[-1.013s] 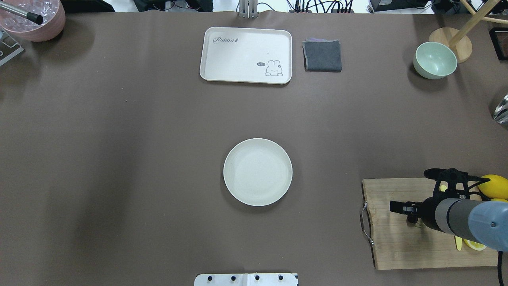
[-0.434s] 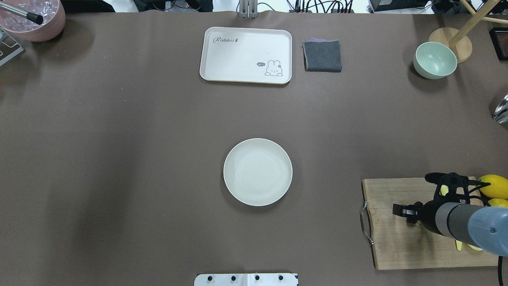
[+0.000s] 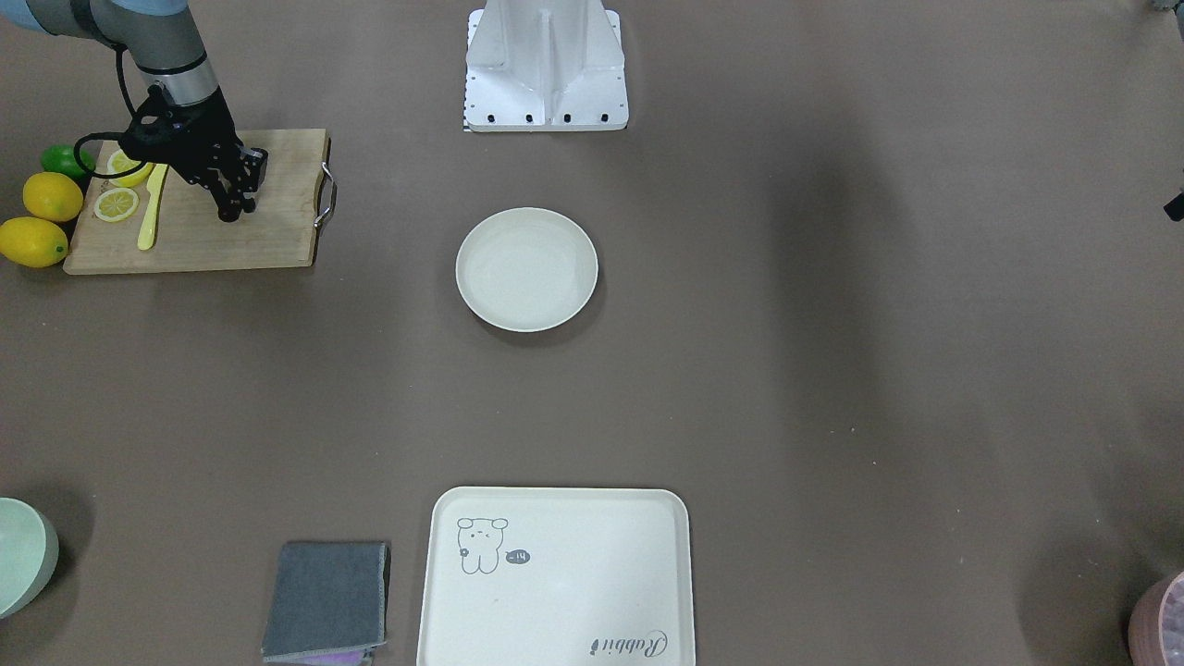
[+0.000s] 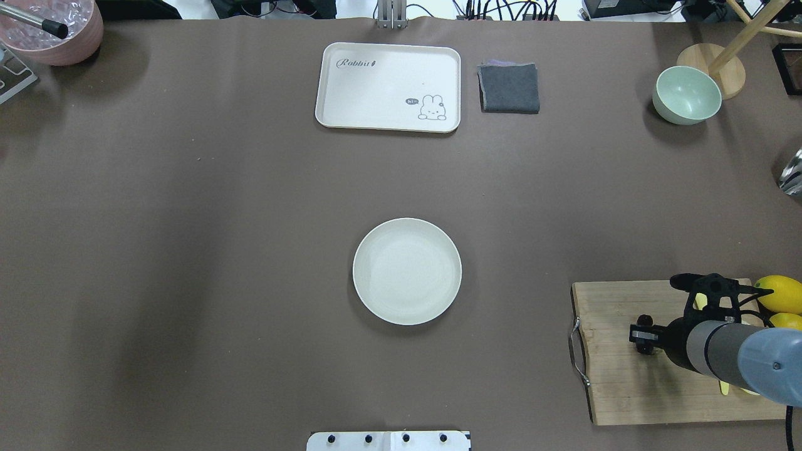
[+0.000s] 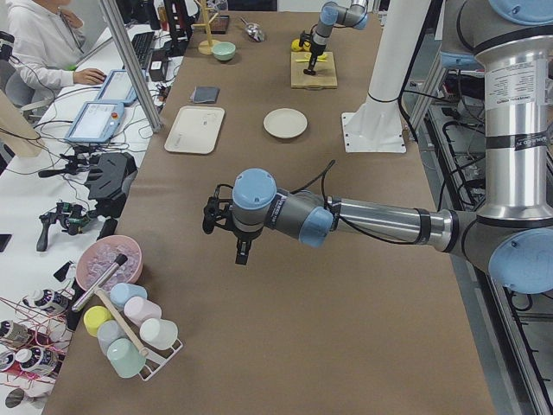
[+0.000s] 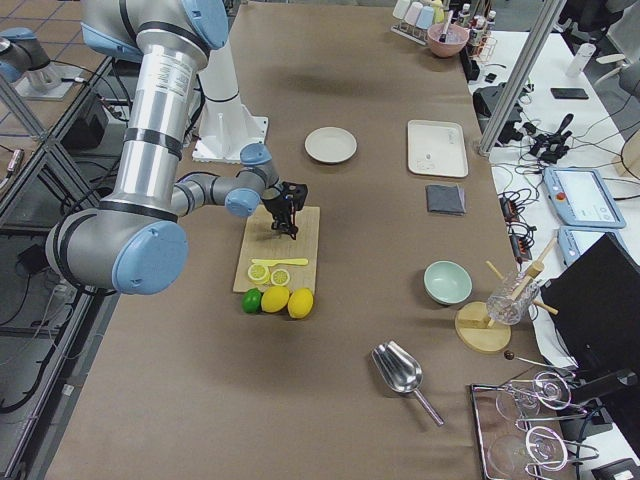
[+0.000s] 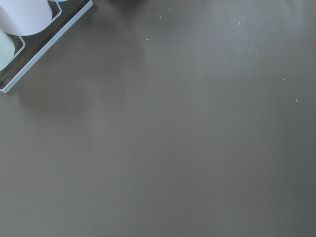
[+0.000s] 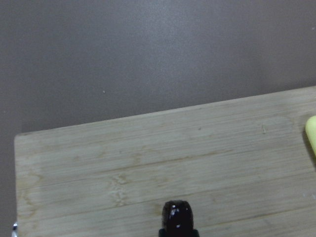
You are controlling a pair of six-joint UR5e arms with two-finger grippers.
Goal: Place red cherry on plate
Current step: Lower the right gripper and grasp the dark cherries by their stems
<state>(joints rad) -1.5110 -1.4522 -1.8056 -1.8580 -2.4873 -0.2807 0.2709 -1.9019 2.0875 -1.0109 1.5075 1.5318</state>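
right pincer (image 6: 288,228) | tips down over cutting board (image 6: 306,246) (lemons (image 6: 300,302) beside)

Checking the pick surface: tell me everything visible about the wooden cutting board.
The cutting board is a pale, rectangular wooden slab with clear grain, lying flat on the brown table cover on the robot's right. A metal handle is fixed to the short end facing the plate. A lemon slice and a yellow knife lie on it; whole lemons sit just off its other end. The right tool points down at it, closing on the red cherry, a dark glossy ball at the wood's surface.
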